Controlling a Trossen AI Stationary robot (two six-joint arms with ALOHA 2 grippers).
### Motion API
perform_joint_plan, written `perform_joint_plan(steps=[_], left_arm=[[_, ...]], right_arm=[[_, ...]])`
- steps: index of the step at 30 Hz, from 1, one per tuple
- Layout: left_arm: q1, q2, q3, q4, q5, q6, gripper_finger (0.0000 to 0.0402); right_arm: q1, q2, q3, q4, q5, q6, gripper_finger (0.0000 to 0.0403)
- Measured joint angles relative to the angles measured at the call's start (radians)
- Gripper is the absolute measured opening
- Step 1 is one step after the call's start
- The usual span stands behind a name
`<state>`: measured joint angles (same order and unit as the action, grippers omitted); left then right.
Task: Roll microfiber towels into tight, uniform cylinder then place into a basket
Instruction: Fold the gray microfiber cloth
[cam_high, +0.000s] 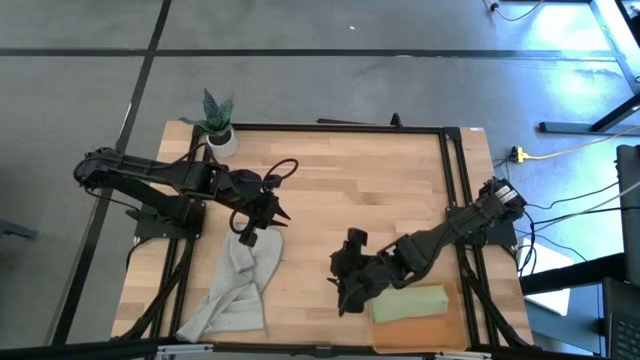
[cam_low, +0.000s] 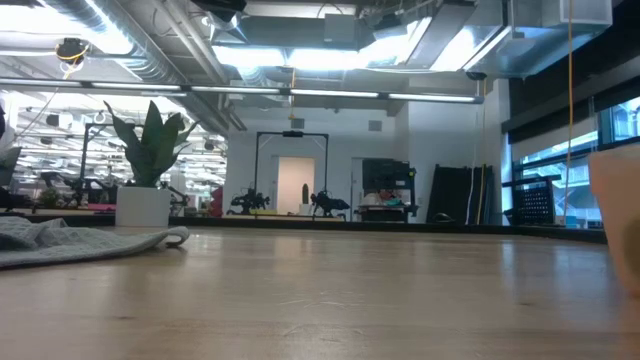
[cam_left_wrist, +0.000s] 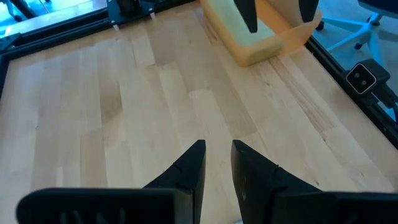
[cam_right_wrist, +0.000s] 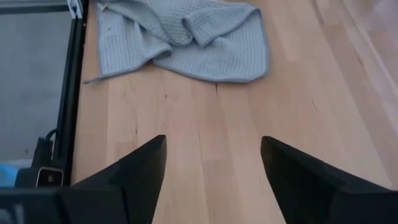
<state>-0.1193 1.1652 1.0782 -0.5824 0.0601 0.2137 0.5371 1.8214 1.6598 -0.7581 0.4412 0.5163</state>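
Pale wooden plank bench (cam_high: 330, 190), seen from above. Two dark arms are noted over it.

Right tool (cam_high: 345, 290): found high over the bare bench, just beside the near-left end of the shallow orange-brown rectangular basket (cam_high: 455, 325). Its two dark fingers (cam_right_wrist: 140, 171) are seen spread wide with only bare wood between them; nothing is held.

Sage-green rolled microfiber towel (cam_high: 408, 303): seen lying inside the basket, right beside the right tool. It is formed into a blocky roll. Its long axis is laid along the basket's length, roughly parallel to the bench's near edge, with one end pointed at the right tool and the other away from it.

Left tool (cam_high: 262, 228): held above the far end of the light grey waffle-weave microfiber towel (cam_high: 235, 290). Its fingers (cam_left_wrist: 186, 171) are set narrow, a thin gap left between them, nothing gripped.

The grey towel is seen unrolled and crumpled flat on the bench. Its long axis is run from just beneath the left tool diagonally toward the bench's near-left corner. It lies well apart from the right tool, straight ahead of that tool's fingers.

A small white pot with a green plant (cam_high: 218, 125) is noted at the bench's far-left corner, behind the left arm.
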Motion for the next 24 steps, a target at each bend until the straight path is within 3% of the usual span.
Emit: perform_joint_plan(steps=[12, 18, 24], left_arm=[[0.001, 0.000, 0.000, 0.009, -0.064, -0.016, 0.0067], [-0.022, -0.016, 0.001, -0.041, -0.053, -0.289, 0.0067], [-0.147, -0.066, 0.002, -0.099, -0.063, -0.451, 0.0067]], right_arm=[[-0.067, 0.004, 0.000, 0.087, -0.068, -0.039, 0.0265], [-0.113, 0.044, 0.000, 0.151, -0.122, -0.098, 0.0265], [-0.169, 0.113, 0.000, 0.230, -0.210, -0.165, 0.0265]])
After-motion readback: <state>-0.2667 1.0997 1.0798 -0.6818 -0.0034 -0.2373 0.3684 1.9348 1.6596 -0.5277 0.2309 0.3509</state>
